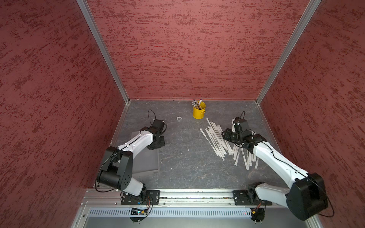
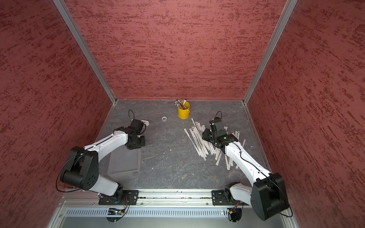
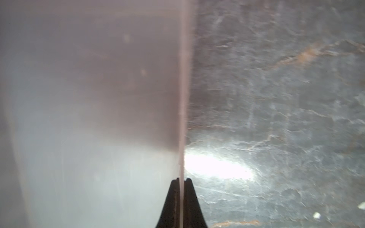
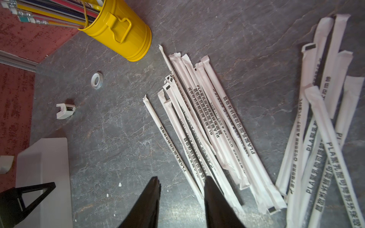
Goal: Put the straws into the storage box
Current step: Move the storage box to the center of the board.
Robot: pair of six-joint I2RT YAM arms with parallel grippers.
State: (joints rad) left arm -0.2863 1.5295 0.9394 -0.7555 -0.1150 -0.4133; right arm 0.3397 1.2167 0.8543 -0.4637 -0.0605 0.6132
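Progress: nil. We see no straws [image 4: 215, 126] in the storage box [image 1: 147, 163]; all lie on the tabletop [image 1: 187, 158] beneath the right gripper [image 4: 181, 177], jaws partly apart. The left gripper [image 3: 181, 179] clamps the box wall.

Both top views are coming through evenly lit, diffuse overhead light, only soft shadows falling beside the storage box [image 1: 147, 163]. Left wrist view is smearing: the box wall is sitting out of focus, and a hot glare patch is blowing out the table [image 3: 286, 102] just beside it. Right wrist view is rendering sharp, the box washing out white.
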